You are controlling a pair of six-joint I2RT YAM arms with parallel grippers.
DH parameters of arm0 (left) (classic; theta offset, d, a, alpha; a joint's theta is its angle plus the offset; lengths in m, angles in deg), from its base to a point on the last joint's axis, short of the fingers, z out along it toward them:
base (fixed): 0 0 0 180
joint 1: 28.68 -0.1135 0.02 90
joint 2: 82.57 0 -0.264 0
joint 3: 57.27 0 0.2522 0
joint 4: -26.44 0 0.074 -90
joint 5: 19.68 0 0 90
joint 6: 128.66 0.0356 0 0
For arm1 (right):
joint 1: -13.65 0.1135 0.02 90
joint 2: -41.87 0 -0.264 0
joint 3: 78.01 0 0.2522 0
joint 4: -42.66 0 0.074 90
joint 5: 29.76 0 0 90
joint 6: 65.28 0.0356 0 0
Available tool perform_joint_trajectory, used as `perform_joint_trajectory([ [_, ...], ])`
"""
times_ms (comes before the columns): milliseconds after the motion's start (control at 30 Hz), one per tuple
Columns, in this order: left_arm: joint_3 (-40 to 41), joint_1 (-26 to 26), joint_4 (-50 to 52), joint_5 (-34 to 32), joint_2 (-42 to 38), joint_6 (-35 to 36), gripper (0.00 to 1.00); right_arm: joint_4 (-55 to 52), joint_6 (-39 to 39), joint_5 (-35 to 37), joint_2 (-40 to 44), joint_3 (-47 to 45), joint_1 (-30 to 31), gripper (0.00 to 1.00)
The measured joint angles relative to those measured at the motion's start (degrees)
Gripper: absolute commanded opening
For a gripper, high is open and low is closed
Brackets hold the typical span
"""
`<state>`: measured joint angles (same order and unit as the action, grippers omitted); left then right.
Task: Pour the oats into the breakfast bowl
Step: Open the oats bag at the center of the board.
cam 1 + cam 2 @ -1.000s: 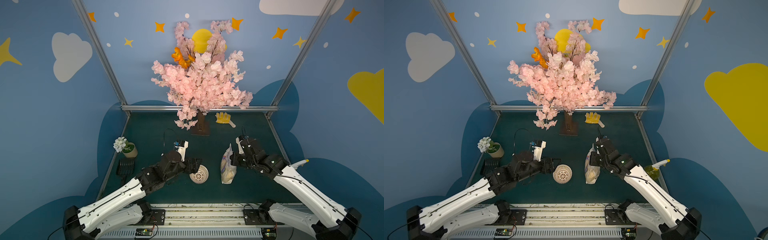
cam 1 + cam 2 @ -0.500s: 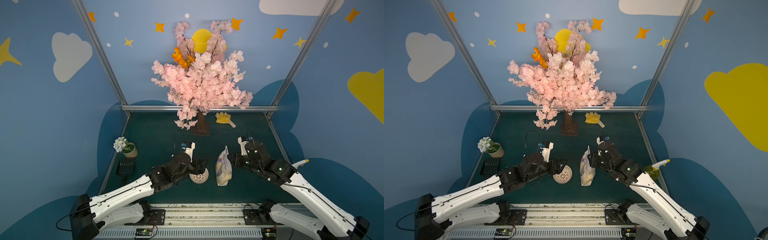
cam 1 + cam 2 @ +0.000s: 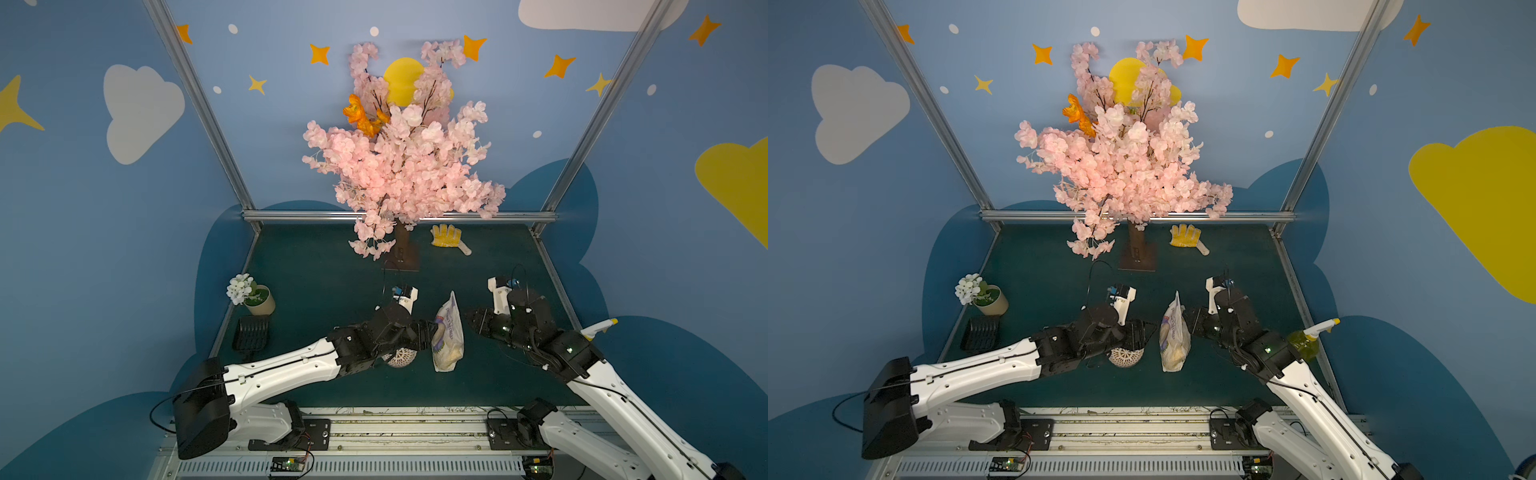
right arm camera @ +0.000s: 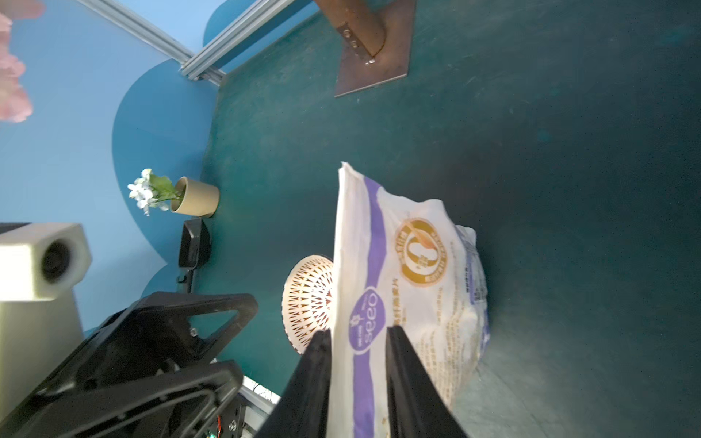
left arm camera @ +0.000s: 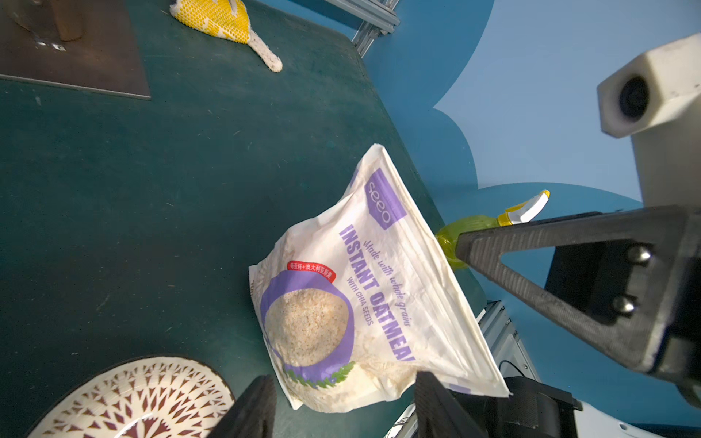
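One oats bag, upright, red mark in left wrist view only

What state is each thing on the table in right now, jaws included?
oats bag: standing upright, oats inside.
breakfast bowl: beside the bag, no oats seen in it.
left gripper: jaws open beside the bag.
right gripper: jaws open beside the bag.
flower pot: upright.
yellow glove: lying flat.

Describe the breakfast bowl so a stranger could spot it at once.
From the pink blossom tree, come forward to the oats bag. The small round bowl sits beside it. Unlike the plain beige flower pot, its cream sides have a red-brown pattern.
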<state>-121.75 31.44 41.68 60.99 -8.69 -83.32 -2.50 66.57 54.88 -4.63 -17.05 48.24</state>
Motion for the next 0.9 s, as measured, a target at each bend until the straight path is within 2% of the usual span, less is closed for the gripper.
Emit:
perform_joint_trajectory([
  [133,-0.28,0.17,-0.72,0.68,1.53,-0.63,0.58,2.80,1.51,-2.82,-0.13,-0.94,0.00,0.09],
  [233,-0.28,0.28,-1.05,0.85,2.32,-0.96,0.58,3.61,2.01,-3.65,-0.31,-1.44,0.00,0.08],
  [900,-0.28,0.31,-1.44,0.94,2.58,-2.08,0.58,4.11,2.89,-3.67,2.19,-3.87,-0.02,0.14],
])
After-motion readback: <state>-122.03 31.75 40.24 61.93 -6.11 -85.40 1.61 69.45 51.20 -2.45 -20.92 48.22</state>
